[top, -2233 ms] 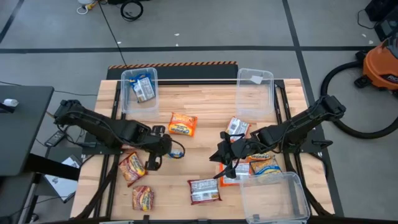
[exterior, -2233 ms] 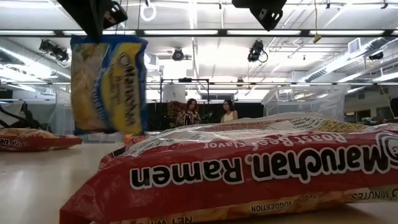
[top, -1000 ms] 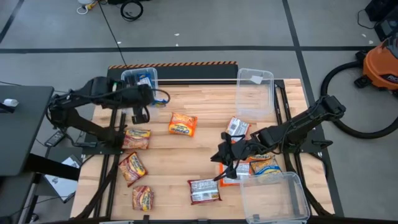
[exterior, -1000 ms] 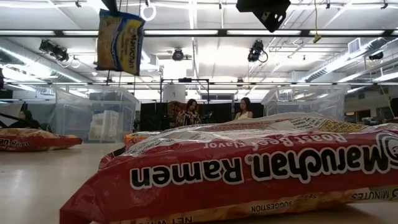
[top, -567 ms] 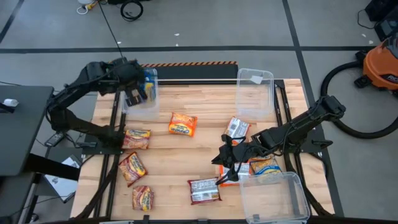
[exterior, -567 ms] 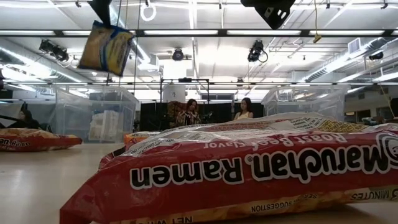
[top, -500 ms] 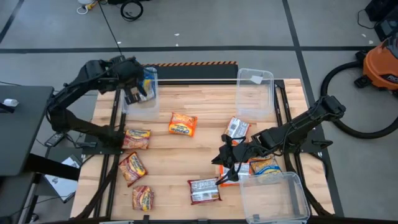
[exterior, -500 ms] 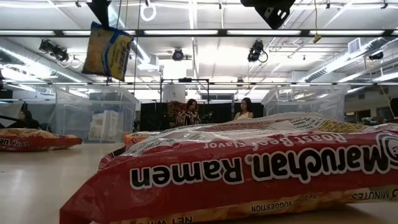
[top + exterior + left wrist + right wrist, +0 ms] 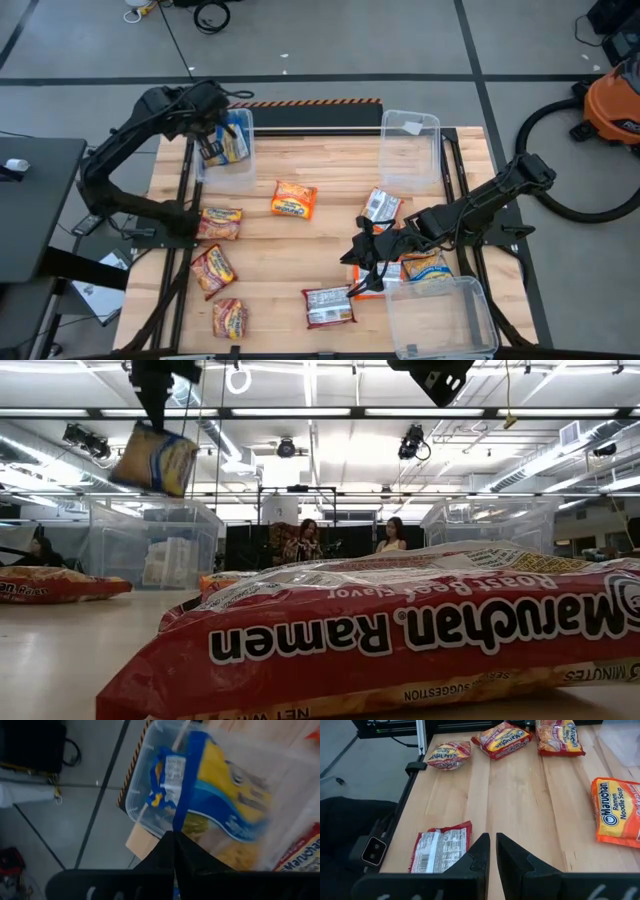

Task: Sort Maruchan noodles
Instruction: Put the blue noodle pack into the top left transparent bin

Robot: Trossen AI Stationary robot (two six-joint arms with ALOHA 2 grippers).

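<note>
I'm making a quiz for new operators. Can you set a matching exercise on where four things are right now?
Things:
1. blue-and-yellow packet
2. red packet
3. orange packet
4. right gripper

Places:
A. over the table, right of its middle
B. lying by the table's front edge
C. held by the left gripper above the far-left bin
D. lying alone near mid-table

Pairs: 1-C, 2-B, 3-D, 4-A
</note>
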